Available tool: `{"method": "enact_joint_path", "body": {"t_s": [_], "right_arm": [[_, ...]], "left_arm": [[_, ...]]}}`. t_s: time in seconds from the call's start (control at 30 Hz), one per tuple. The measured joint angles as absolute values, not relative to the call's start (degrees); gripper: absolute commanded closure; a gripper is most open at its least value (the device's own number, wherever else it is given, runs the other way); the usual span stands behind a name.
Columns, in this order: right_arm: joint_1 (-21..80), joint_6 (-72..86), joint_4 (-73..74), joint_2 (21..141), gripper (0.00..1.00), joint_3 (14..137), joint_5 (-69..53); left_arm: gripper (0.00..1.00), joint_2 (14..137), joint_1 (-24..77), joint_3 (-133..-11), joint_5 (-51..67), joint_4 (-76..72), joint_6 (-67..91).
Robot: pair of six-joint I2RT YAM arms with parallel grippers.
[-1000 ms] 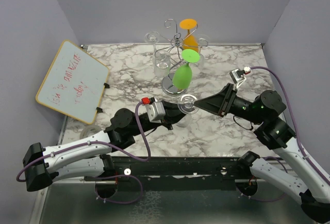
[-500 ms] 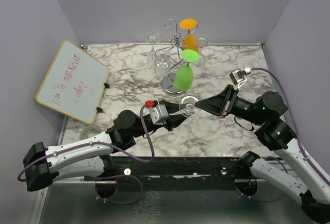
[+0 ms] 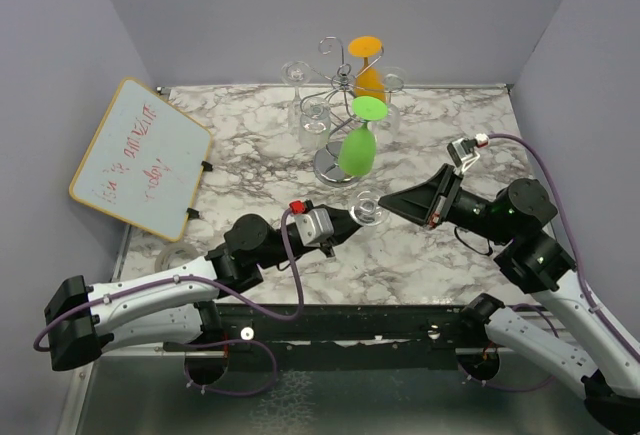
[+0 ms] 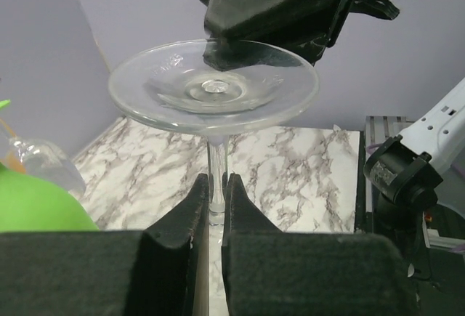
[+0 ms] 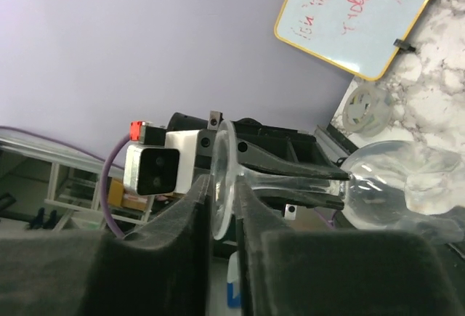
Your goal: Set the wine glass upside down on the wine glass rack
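Note:
The clear wine glass [image 3: 367,208] is held in the air in front of the rack, foot upward. My left gripper [image 3: 347,221] is shut on its stem [image 4: 216,178]. My right gripper [image 3: 386,202] is slightly open around the rim of its round foot [image 4: 214,87], seen edge-on in the right wrist view [image 5: 224,185], where the bowl [image 5: 385,185] also shows. The right gripper's fingers [image 4: 269,11] show at the top of the left wrist view. The silver wire wine glass rack [image 3: 343,77] stands at the back on its round base [image 3: 330,166].
A green glass [image 3: 356,150], an orange glass [image 3: 368,67] and clear glasses [image 3: 313,120] hang upside down on the rack. A tilted whiteboard [image 3: 140,155] stands at the left. A clear round item [image 3: 178,255] lies by the table's near-left edge. Grey walls close in the sides.
My left gripper has moved down a little with the glass stem in it. The glass foot has dropped slightly. The right gripper has stayed around the foot's rim.

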State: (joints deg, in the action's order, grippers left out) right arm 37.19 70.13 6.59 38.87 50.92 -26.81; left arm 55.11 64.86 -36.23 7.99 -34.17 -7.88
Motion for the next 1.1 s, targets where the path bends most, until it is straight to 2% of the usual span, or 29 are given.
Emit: {"method": "enact_joint_path", "body": {"t_s": [0.07, 0.13, 0.23, 0.5, 0.83, 0.97, 1.1], "right_arm": [[37.19, 70.08, 6.17, 38.87, 0.41, 50.87, -26.33], [37.19, 69.63, 5.98, 38.65, 0.22, 50.89, -25.67], [37.19, 68.18, 6.35, 38.20, 0.12, 50.89, -23.66], [37.19, 65.95, 7.31, 35.90, 0.10, 48.27, -16.71], [37.19, 63.75, 10.39, 35.83, 0.11, 48.21, -11.42], [37.19, 62.87, 10.44, 35.94, 0.12, 48.21, -10.68], [37.19, 61.98, 10.44, 36.01, 0.12, 48.21, -10.07]], "left_arm": [[1.00, 55.18, 64.88, -36.36, 7.11, -33.56, -7.57], [1.00, 55.18, 64.88, -36.36, 5.43, -31.94, -6.92], [1.00, 54.76, 64.88, -36.36, 1.10, -28.67, -5.96], [1.00, 48.14, 63.72, -36.93, -14.79, -19.22, -5.37], [1.00, 49.01, 58.24, -49.10, -38.44, -7.49, -3.60], [1.00, 52.07, 51.53, -52.73, -43.05, -3.97, -1.61], [1.00, 57.43, 40.49, -58.65, -41.21, -0.23, 2.59]]}}
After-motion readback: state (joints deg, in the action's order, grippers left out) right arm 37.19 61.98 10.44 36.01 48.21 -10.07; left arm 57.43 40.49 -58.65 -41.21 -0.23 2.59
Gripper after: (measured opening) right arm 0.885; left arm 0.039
